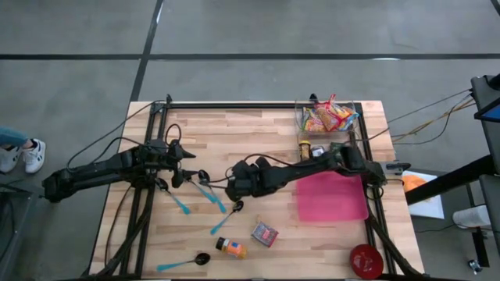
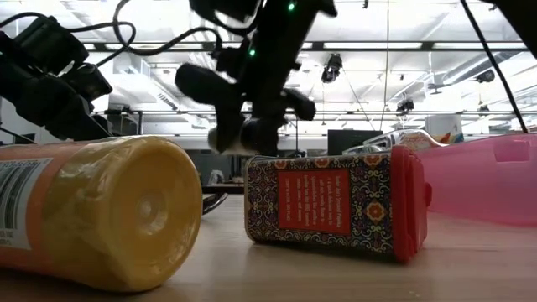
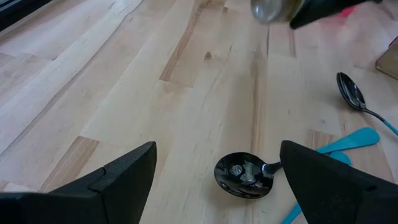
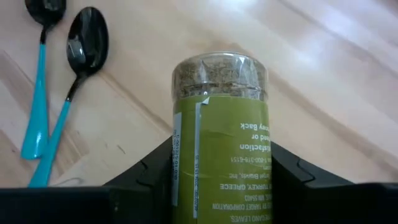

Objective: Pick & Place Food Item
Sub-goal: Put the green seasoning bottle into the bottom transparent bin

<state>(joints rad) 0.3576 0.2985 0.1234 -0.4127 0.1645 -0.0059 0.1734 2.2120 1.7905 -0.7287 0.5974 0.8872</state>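
Orange bottle (image 2: 101,214) lay on its side closest to the low camera, red box (image 2: 336,204) just beside it. Right gripper (image 4: 221,171) was clamped on the herb jar (image 4: 221,134), held above the table (image 1: 226,133), over the spoons (image 4: 56,74) past the box. Left gripper (image 3: 214,177) hung released, farther from the box, above another spoon (image 3: 245,174).

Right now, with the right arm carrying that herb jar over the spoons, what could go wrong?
1. The right gripper holds the green-labelled herb jar by its upper part only; it could tilt or slip.
2. Teal-handled spoons lie below; a low pass might scatter them.
3. The open left gripper waits nearby, so the arms could clash.
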